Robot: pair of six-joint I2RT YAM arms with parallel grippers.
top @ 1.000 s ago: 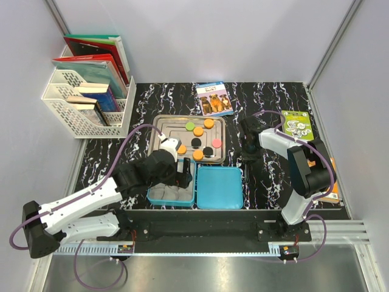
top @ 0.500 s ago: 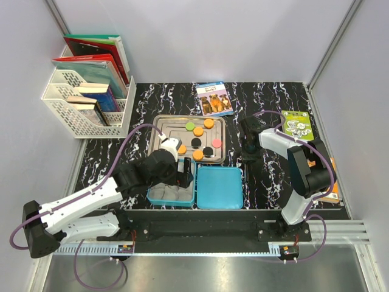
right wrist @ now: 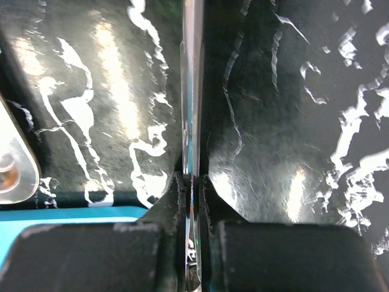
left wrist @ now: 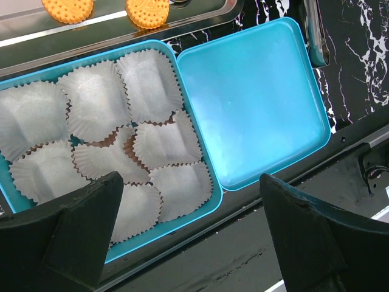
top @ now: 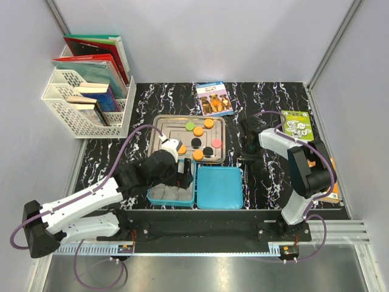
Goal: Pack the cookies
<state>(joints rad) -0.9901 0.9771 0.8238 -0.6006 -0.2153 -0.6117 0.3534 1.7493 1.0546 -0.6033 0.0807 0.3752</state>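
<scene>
Fingers [right wrist: 167, 204] of the right gripper [right wrist: 191, 181] have just clamped onto the metal tongs [right wrist: 191, 73], the left gripper [left wrist: 191, 213] gaping above the teal box [top: 149, 196], so cookies [top: 198, 131] on the steel tray [top: 170, 128] look ready for lifting.

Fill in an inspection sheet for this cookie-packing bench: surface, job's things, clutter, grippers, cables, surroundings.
Surface: black marbled table.
Job's things: cookies lie on the tray; the tin holds paper cups, with no cookie seen in them; the lid lies to its right.
Clutter: booklet, green card, rack of books.
Grippers: left gripper open above the tin; right gripper shut on a thin metal tool, right of the tray.
Cables: a purple cable along each arm.
Surroundings: grey walls; metal rail at the near edge.
</scene>
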